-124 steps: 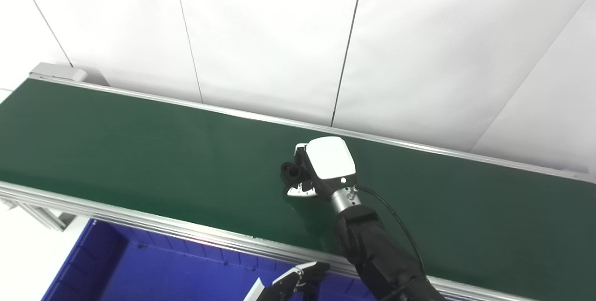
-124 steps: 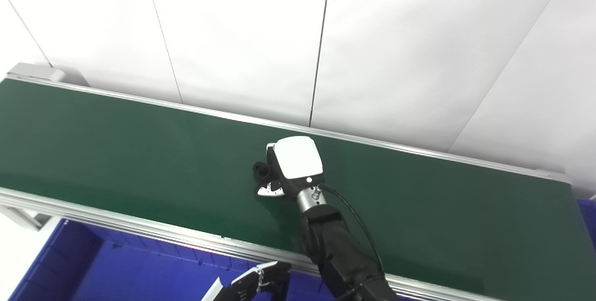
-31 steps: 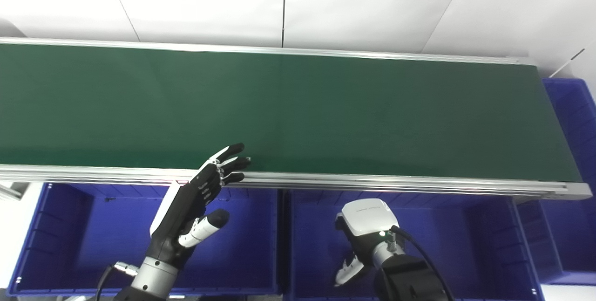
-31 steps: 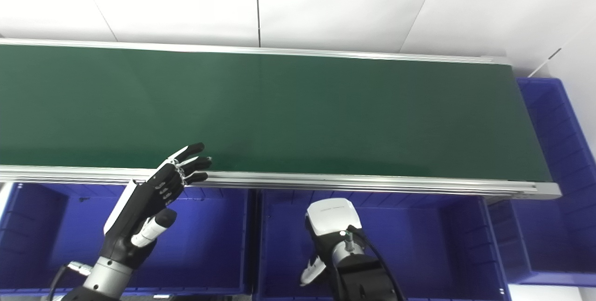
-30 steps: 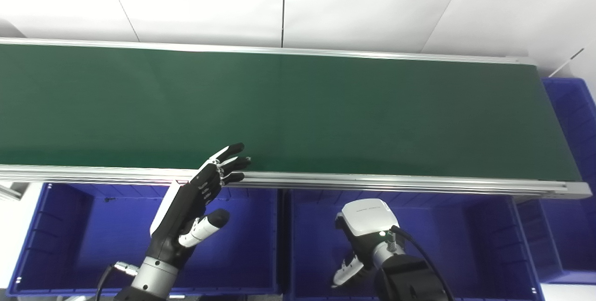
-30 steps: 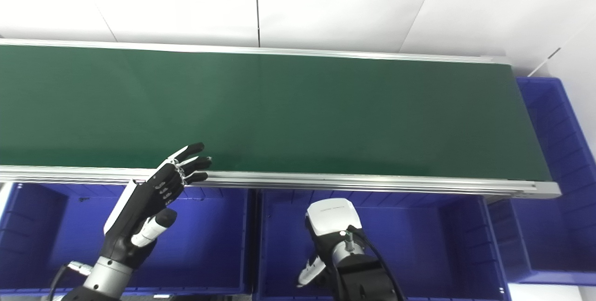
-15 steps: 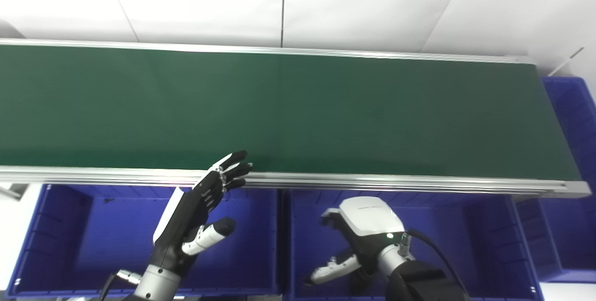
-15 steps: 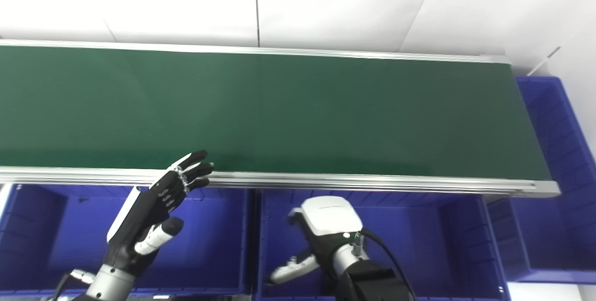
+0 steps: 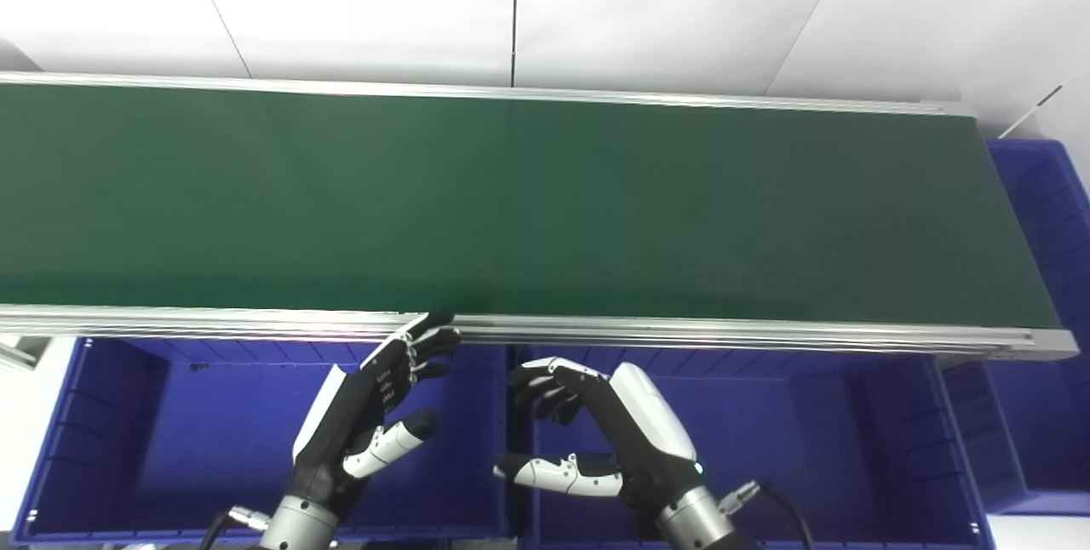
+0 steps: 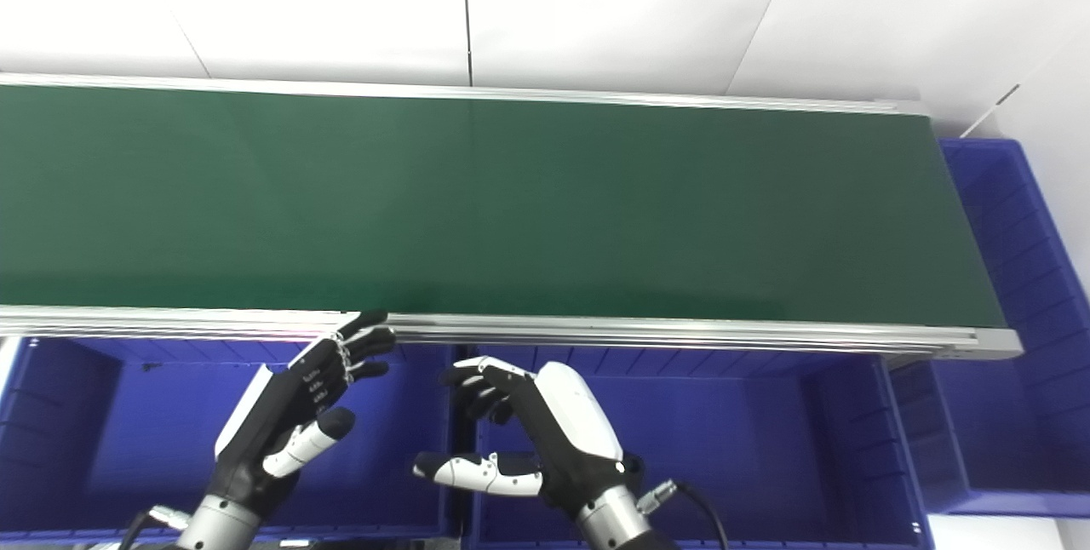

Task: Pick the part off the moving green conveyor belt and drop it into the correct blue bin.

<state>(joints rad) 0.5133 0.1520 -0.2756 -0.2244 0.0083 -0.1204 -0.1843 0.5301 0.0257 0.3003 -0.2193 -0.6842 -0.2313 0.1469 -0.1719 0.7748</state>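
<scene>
In the left eye view, the green conveyor belt runs bare from edge to edge; no part shows on it. The right hand hovers over the middle blue bin with fingers spread and thumb out, grasping nothing; the left hand hangs over the left blue bin, likewise spread and empty. The part itself is not visible; the bin floor beneath the right hand is hidden.

In the right eye view, the same holds; both hands are released, near each other across the wall between the two bins; a third blue bin sits at the belt's far right end.

The drop looks done; the next move likely calls for watching the belt for another part.
</scene>
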